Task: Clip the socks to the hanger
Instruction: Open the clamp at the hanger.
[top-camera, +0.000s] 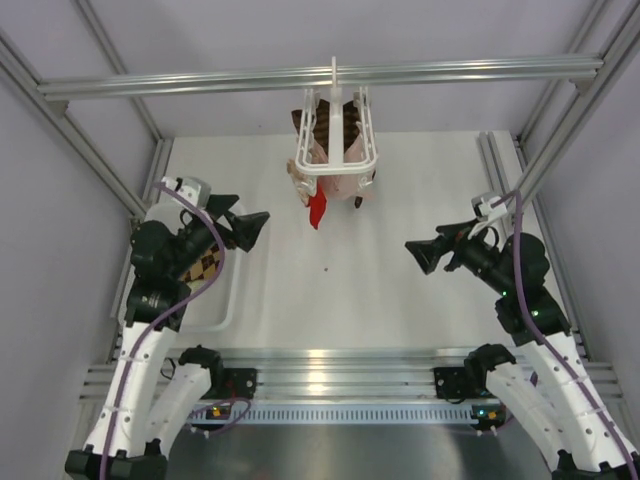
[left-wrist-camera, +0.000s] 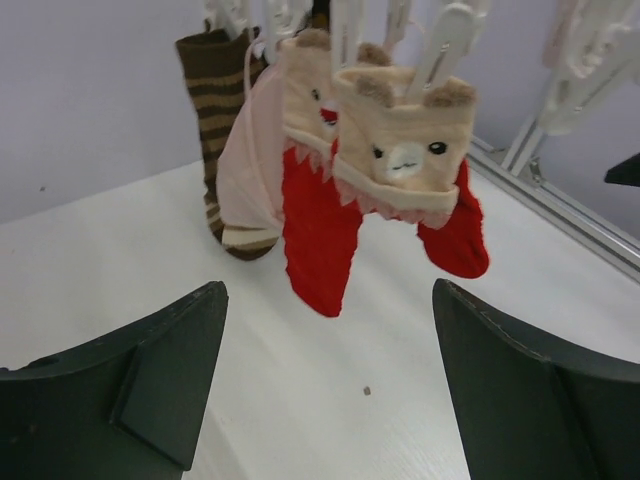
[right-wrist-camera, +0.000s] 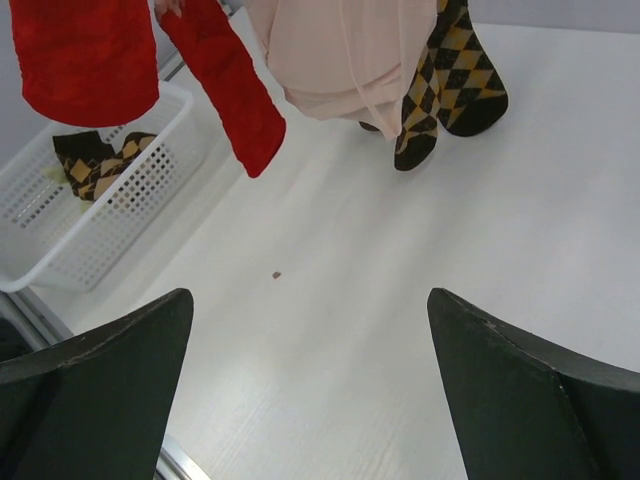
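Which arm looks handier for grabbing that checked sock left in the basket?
Left. The basket holding the checked sock sits under the left arm, near the left gripper; the right gripper is across the table.

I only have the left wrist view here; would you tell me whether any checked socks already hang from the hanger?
Observer: Yes. The right wrist view shows two checked socks hanging from the hanger, next to the pink sock.
Operator: Thank you. Are any still waiting to be hung?
Observer: Yes, more of them lie in a white basket at the table's left edge, by the left arm.
Operator: Is the right arm carrying anything?
Observer: No, the right fingers stand wide open and empty above the table.
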